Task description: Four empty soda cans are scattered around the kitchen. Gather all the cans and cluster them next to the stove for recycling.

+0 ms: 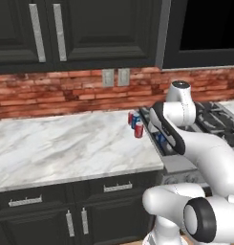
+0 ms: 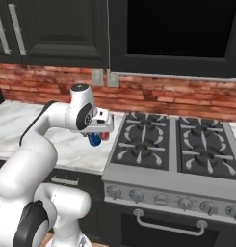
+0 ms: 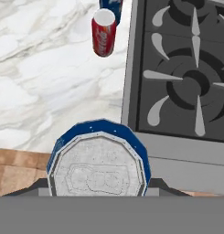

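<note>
A: We have the arm folded forward over the tabletop [image 1: 66, 143] edge, wrist turned down. The gripper [image 2: 98, 136] is clenched on a blue can [image 3: 98, 160], held above the seam between tabletop and stove [image 2: 172, 149].

B: Where do we see that grip best?

A: The hand view. The can's silver top sits right between the finger tips, blue wall showing around it. In the right base view we get just a bit of blue and red below the hand [image 2: 101, 124]; we can't tell from there how the jaws stand.

B: What about the other cans?

A: The left base view shows a small cluster upright on the tabletop just beside the stove's left edge: a red can [image 1: 138, 129] in front, a blue-and-white can [image 1: 134, 119] behind it, touching or nearly so. There's a hint of red further back that we can't resolve. The hand view picks up the red can and the blue one at the top. In the right base view the arm covers that spot.

B: Surfaces?

A: White marble tabletop with grey veining, red brick wall [image 1: 51, 95], dark panelled cabinets [image 1: 90, 28] with brushed bar handles. The stove is stainless with black grates, spoked burners, front knobs [image 2: 137, 195] and an oven bar handle [image 2: 170, 226], the last two seen in the right base view.
</note>
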